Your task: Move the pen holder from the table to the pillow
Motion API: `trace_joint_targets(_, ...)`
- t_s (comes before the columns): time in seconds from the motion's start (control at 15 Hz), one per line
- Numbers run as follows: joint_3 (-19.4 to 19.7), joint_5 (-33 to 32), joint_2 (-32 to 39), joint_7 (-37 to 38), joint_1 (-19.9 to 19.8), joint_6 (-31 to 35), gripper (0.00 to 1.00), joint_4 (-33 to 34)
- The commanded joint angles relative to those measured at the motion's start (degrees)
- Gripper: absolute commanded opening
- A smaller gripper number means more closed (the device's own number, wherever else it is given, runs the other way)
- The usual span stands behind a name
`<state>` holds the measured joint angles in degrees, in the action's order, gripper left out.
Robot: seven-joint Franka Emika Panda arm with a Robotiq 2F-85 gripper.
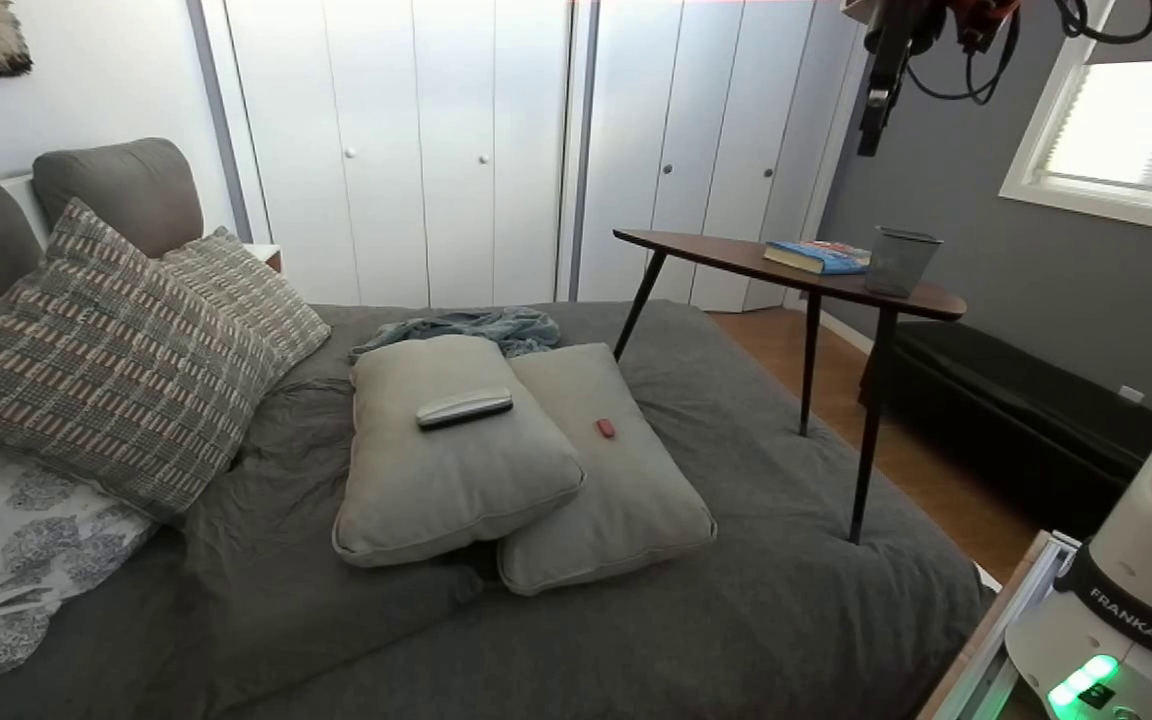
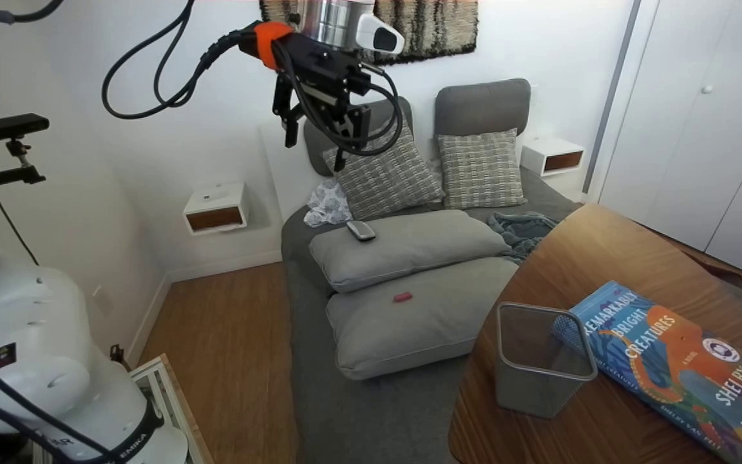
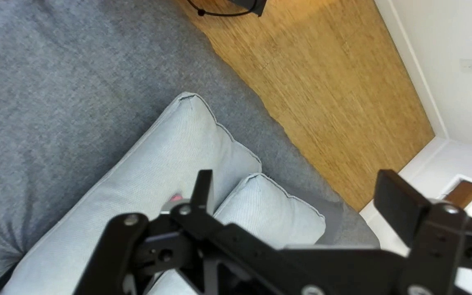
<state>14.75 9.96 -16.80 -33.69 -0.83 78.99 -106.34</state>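
In an exterior view, the grey mesh, square-mouthed pen holder (image 1: 901,264) stands upright on the brown wooden tabletop (image 1: 701,248), probably the steadiest pose. In an exterior view, plain grey fabric pillows (image 2: 429,322) lie lower than the tabletop (soft, so likely tippy). In the wrist view, the black two-fingered hand (image 3: 297,192) spreads wide and empty, presumably for the grasp.

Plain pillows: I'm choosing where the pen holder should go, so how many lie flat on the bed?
2. One pillow holds a silver-and-black object; the other pillow, next to it, holds a small red object. Others could be hidden behind the patterned cushions.
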Motion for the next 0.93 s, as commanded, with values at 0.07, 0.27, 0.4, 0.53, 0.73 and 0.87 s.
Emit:
trace_joint_targets(0.07, -2.3, -4.7, -1.2, -0.5, -1.7, 8.4, 1.00, -2.1)
trace_joint_targets(0.27, -0.6, -12.2, 0.4, -3.4, -3.7, 16.6, 1.00, -1.7)
trace_joint_targets(0.4, 1.0, -15.7, 1.6, -2.4, -6.1, 23.8, 1.00, -2.4)
trace_joint_targets(0.53, 3.5, -15.6, 3.9, -3.6, -8.1, 27.5, 1.00, -1.7)
trace_joint_targets(0.73, 5.5, -18.8, 7.3, -3.4, -11.6, 34.0, 1.00, -1.9)
trace_joint_targets(0.87, 6.2, -20.6, 9.6, -3.0, -13.3, 36.4, 1.00, -2.3)
